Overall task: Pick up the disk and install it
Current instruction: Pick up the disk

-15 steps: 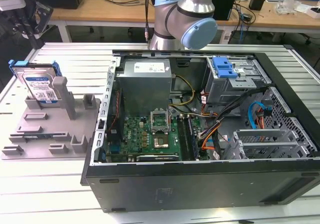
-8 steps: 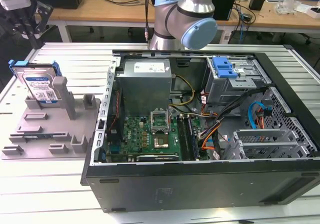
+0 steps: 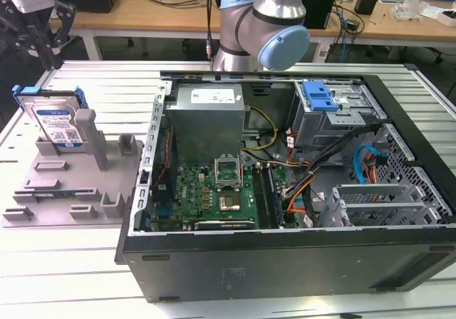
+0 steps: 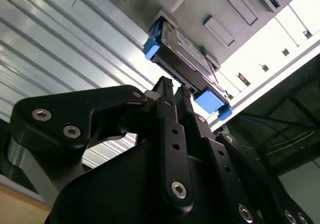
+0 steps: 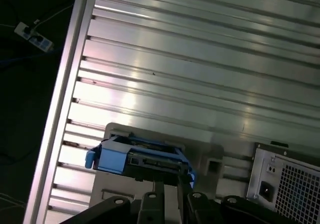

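no print can be read in any of these views. in the exterior view the disk [image 3: 53, 118], standing on edge in the grey holder [image 3: 71, 191] at the exterior view's left, carries a white-and-blue label [image 3: 63, 130] whose lines of print are too small to make out. the white sticker [image 3: 209, 97] on the grey power supply [image 3: 203, 130] inside the open computer case [image 3: 285, 262] shows dark marks that are just as illegible.
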